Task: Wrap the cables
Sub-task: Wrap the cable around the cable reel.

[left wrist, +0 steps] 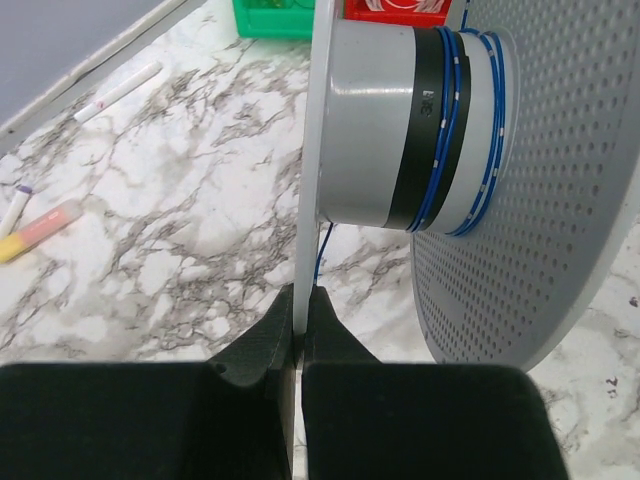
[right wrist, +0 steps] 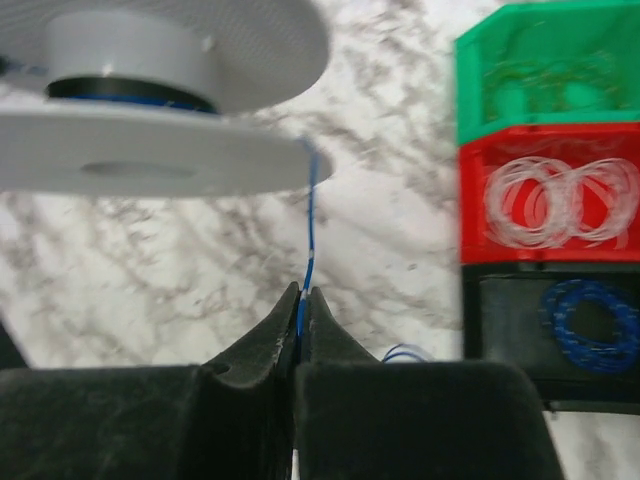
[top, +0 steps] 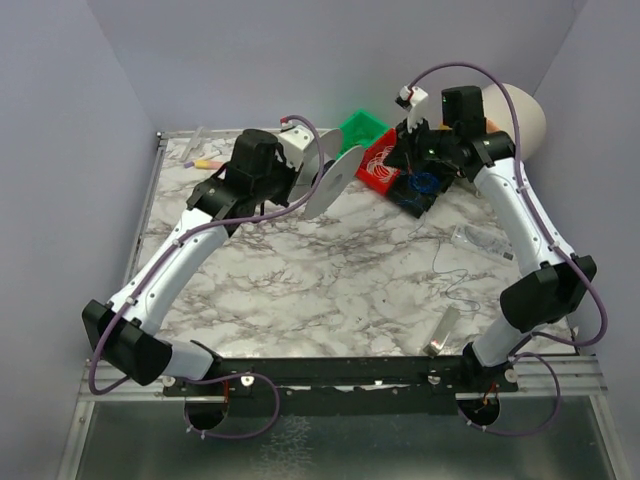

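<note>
Top external camera sitting high behind the arm bases, looking down and forward over the whole marble worktop [top: 330, 290], both arms in frame. Left wrist camera riding just behind the left hand [left wrist: 300, 305], facing far and right, very near the grey spool [left wrist: 370, 120]. Right wrist camera looking down and leftward past the right hand [right wrist: 300, 305]. All three views sharing the spool. Both wrist views also catching the blue cable [right wrist: 308, 240] and the bins [right wrist: 545, 170].

- Left gripper [left wrist: 301, 300] pinched tight on the spool's [left wrist: 370, 110] thin near flange, seen edge-on.
- Blue wire [left wrist: 447, 130] wound round grey hub, beside black band [left wrist: 425, 120].
- Markers [left wrist: 118, 92] lie on marble table [left wrist: 200, 200], left.
</note>
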Controlling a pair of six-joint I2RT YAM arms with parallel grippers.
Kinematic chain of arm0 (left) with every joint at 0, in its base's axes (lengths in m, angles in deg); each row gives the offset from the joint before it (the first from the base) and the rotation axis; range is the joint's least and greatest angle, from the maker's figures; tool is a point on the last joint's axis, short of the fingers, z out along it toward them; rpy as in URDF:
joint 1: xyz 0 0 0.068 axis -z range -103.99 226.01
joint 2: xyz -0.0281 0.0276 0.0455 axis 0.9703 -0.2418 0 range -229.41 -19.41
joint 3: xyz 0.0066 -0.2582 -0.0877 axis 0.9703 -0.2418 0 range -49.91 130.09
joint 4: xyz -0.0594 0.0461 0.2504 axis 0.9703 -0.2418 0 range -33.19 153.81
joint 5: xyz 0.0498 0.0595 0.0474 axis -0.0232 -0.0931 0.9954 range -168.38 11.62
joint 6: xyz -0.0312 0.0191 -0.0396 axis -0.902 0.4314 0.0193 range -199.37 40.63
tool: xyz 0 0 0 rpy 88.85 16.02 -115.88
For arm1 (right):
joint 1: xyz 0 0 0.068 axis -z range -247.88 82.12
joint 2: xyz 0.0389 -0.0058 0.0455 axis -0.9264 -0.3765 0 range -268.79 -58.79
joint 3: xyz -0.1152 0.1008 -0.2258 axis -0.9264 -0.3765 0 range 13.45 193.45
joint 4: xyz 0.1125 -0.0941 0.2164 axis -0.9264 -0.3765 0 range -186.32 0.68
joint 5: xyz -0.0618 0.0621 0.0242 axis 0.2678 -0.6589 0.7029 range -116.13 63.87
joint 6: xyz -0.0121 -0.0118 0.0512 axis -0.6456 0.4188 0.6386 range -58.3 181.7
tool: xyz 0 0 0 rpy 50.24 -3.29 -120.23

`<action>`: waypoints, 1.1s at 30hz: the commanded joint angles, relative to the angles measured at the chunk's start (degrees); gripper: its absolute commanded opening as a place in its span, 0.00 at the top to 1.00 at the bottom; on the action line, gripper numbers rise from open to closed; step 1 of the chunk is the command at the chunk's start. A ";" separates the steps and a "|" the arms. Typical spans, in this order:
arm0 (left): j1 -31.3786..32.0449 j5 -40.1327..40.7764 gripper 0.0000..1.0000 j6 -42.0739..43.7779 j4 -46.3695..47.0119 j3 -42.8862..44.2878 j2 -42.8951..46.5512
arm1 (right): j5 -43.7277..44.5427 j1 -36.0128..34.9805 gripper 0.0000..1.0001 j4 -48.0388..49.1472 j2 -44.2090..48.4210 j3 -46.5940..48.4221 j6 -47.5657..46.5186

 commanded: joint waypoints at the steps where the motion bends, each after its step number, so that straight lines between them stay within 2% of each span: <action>1: 1.11 10.64 1.00 0.55 3.42 0.54 -0.40 | -16.98 0.34 1.00 -11.34 -0.87 0.10 1.35; 4: 2.25 11.62 1.00 0.68 3.86 0.48 -1.50 | -29.51 0.29 1.00 -8.53 0.41 -2.67 5.07; 6: 3.07 11.94 1.00 0.89 3.87 0.52 -2.42 | -34.62 0.16 1.00 -2.12 1.91 -5.02 10.42; 11: 5.15 14.60 1.00 1.68 3.87 0.89 -4.07 | -38.68 0.12 1.00 15.58 5.12 -8.37 23.02; 14: 5.51 17.01 1.00 1.38 3.93 1.10 -4.86 | -41.17 -1.01 1.00 18.17 4.23 -8.26 26.12; 20: 5.44 21.40 1.00 -2.07 4.28 2.45 -6.63 | -40.31 -6.41 0.99 20.31 3.55 -12.76 23.86; 24: 4.85 20.63 1.00 -4.60 4.48 3.57 -7.92 | -38.42 -12.37 1.00 19.38 2.91 -16.04 17.03; 30: 1.25 11.27 1.00 -9.73 4.48 4.84 -9.23 | -37.06 -16.78 1.00 24.38 1.64 -23.16 11.06; 33: -2.03 5.15 1.00 -12.02 4.55 5.64 -9.60 | -33.15 -18.21 1.00 22.51 0.02 -24.27 6.55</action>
